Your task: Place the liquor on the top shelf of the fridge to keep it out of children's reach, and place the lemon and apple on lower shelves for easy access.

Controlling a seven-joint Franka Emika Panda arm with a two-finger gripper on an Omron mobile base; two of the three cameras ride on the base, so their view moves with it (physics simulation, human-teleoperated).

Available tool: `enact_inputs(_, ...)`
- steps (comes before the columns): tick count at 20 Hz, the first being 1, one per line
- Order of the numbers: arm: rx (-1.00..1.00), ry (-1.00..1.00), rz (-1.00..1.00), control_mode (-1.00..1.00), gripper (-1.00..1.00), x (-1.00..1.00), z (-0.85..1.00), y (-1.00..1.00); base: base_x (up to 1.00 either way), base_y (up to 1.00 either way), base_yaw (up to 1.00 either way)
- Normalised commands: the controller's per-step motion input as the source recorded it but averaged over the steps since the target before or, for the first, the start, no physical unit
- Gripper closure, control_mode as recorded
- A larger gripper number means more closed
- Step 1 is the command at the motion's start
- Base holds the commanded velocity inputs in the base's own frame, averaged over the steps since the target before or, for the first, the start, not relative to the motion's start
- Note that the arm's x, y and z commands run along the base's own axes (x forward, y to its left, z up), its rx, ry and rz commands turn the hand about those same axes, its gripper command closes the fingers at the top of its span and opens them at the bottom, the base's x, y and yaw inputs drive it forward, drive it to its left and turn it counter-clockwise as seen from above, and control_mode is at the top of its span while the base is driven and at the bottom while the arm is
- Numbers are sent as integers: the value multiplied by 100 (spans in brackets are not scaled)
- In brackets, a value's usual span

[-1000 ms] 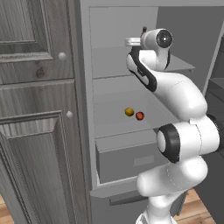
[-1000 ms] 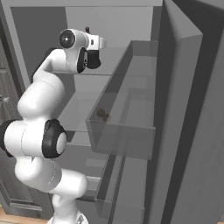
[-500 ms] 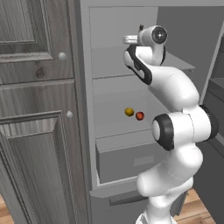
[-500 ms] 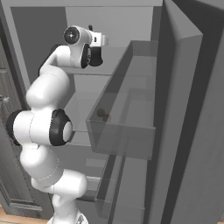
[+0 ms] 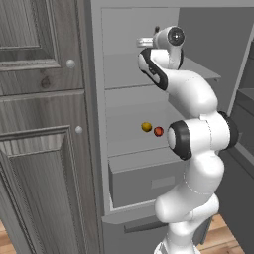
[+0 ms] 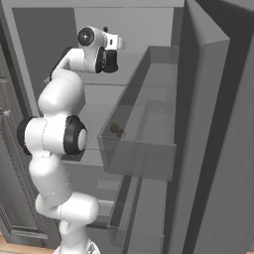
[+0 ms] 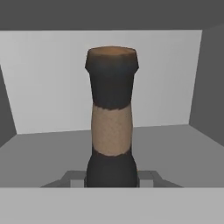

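Note:
Inside the fridge (image 5: 94,149) my gripper (image 7: 111,179) is shut on the liquor (image 7: 112,122), a dark bottle with a tan band and brownish stopper that stands upright before the light back wall. Its base is hidden. The hand (image 5: 146,42) is over the top shelf (image 5: 124,72), which also shows as the grey floor (image 7: 175,140) around the bottle. The lemon (image 5: 146,127) and the apple (image 5: 158,131) lie side by side on a lower shelf (image 5: 129,144), dimly visible through the door bin as lemon (image 6: 114,128) and apple (image 6: 121,133).
Wood-grain grey cupboards (image 5: 39,124) stand left of the fridge. A grey drawer box (image 5: 149,181) juts out below the fruit. The open fridge door with its translucent bin (image 6: 144,149) stands close on the right of the arm.
The arm has lifted a little and the hand has edged slightly upward and further into the fridge with the bottle still held. Lemon and apple have not moved.

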Motion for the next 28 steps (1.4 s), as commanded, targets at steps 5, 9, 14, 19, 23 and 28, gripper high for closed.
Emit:
enact_inputs(5, 0, 0, 0, -100, -100, 39, -26, 0, 0, 0, 0)
enact_inputs(9, 0, 0, 0, -100, -100, 29, -25, 0, 0, 0, 0)
enact_inputs(14, 0, 0, 0, -100, -100, 17, -20, 0, 0, 0, 0)
enact_inputs(19, 0, 0, 0, -100, -100, 1, -6, 0, 0, 0, 0)
enact_inputs(23, 0, 0, 0, -100, -100, -1, 0, 0, 0, 0, 0)
enact_inputs(28, 0, 0, 0, -100, -100, -10, 0, 0, 0, 0, 0)
